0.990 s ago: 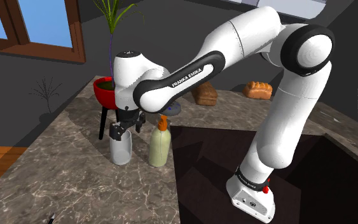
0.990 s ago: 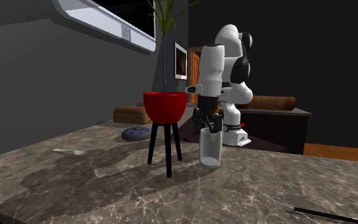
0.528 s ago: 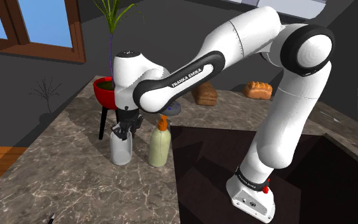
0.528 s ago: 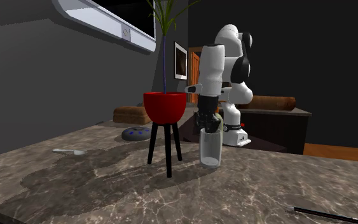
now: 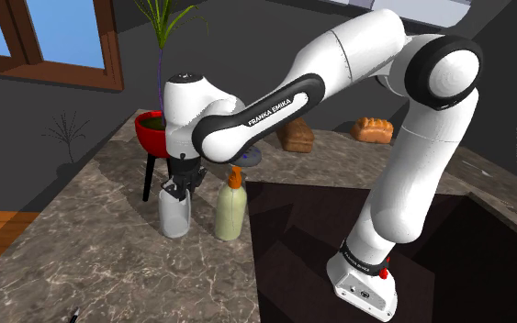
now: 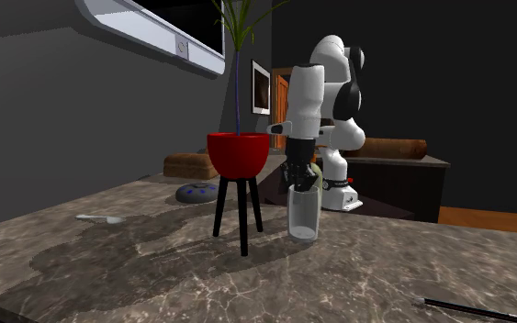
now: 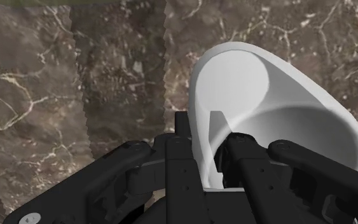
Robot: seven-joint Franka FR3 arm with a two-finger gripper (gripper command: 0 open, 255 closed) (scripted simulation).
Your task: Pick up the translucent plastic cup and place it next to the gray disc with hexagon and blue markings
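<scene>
Translucent and pale, the cup (image 5: 174, 217) stood upright on the marble counter (image 5: 82, 248) just beside the red planter (image 5: 151, 131), exactly where it had stood a second earlier. Against that earlier frame, I saw that the gripper (image 5: 175, 190) had drawn its spread fingers (image 7: 182, 137) in. They were now pinched on the cup's wall at the rim, one inside the mouth and one outside. The gray disc (image 6: 195, 193) lay beyond the planter, well apart from the cup.
</scene>
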